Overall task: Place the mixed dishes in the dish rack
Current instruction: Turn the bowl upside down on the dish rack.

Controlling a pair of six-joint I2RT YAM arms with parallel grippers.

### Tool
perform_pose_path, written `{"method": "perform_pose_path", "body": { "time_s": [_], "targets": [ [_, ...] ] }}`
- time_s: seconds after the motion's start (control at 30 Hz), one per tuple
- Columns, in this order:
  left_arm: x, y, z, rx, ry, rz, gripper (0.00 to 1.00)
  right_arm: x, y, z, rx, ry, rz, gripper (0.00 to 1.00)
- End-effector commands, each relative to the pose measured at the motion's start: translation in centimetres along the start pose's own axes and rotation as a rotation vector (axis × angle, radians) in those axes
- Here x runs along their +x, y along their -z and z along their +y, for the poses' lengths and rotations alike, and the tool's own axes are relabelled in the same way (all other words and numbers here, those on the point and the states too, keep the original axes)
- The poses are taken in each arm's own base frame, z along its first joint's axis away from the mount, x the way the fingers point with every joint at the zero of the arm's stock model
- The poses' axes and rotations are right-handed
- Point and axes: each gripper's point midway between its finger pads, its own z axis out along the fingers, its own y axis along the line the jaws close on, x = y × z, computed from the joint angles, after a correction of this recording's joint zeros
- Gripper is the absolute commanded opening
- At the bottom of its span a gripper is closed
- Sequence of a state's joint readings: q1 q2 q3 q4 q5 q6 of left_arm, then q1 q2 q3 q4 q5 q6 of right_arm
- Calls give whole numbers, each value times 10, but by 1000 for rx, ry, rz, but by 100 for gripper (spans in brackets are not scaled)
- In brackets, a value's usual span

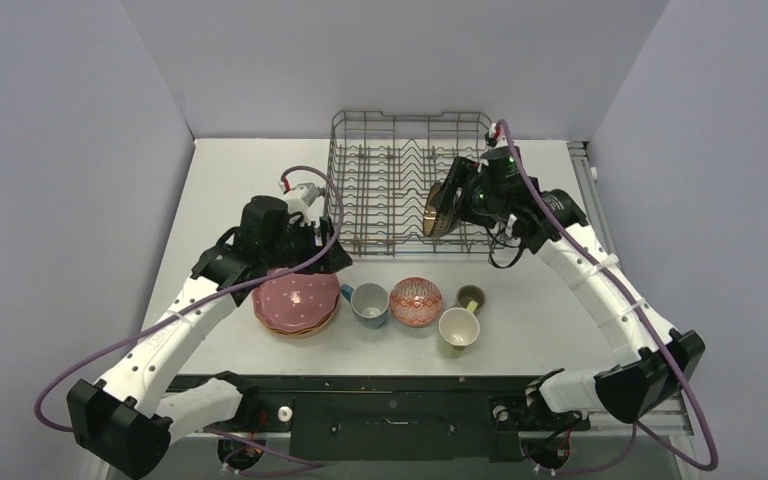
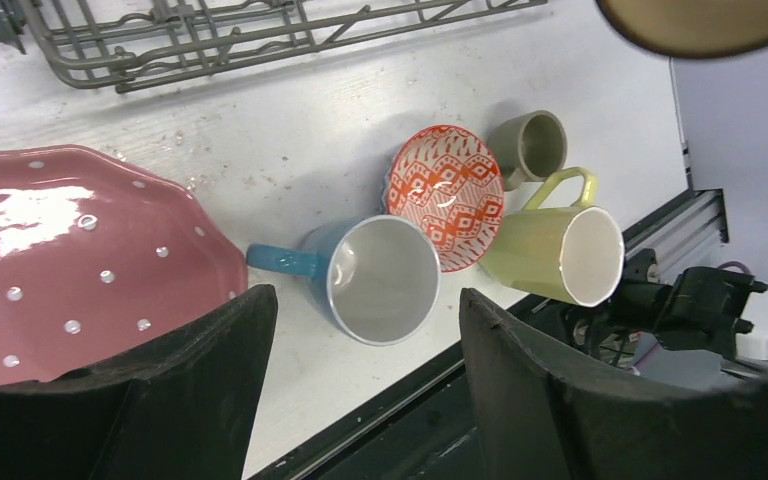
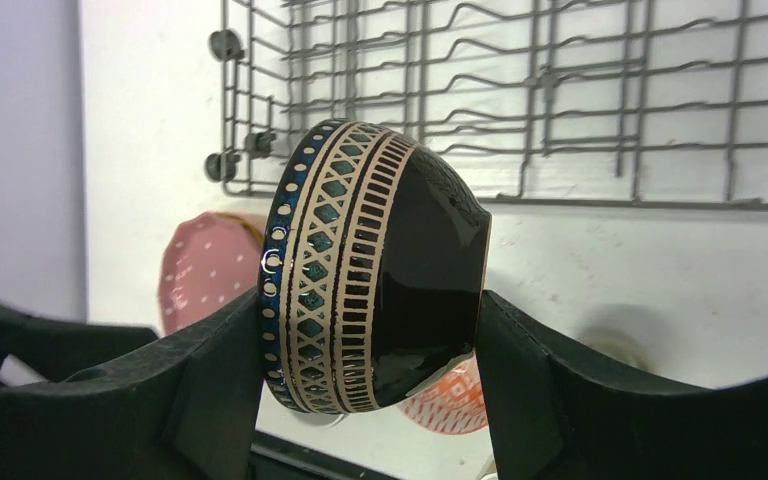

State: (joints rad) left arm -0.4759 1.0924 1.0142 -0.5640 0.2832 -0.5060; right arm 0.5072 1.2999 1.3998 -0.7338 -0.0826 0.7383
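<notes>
Right end effector (image 3: 365,320): we see it clamping the dark-brown banded ceramic bowl (image 3: 390,260); the bands are visible in the wrist view only.
Left end effector (image 2: 365,300): fingers parted, empty.

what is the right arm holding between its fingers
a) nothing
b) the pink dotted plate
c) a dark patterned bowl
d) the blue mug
c, the right arm's fingers press on either side of a dark patterned bowl, tipped on its edge near the rack.

Overhead overview, close wrist views sharing rack (image 1: 390,185)
</notes>
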Motion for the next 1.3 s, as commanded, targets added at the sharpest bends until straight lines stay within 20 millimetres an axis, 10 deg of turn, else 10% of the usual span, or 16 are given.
{"method": "perform_pose_path", "body": {
  "time_s": [0.0, 0.53, 1.27],
  "targets": [
    [3, 8, 11, -44, -76, -7, 64, -47, -5, -4, 84, 94, -111, 0],
    [46, -5, 22, -7, -154, 63, 64, -98, -80, -58, 432, 278, -108, 0],
    [55, 0, 25, -99, -244, 51, 65, -157, -158, -110, 694, 506, -118, 0]
  ]
}}
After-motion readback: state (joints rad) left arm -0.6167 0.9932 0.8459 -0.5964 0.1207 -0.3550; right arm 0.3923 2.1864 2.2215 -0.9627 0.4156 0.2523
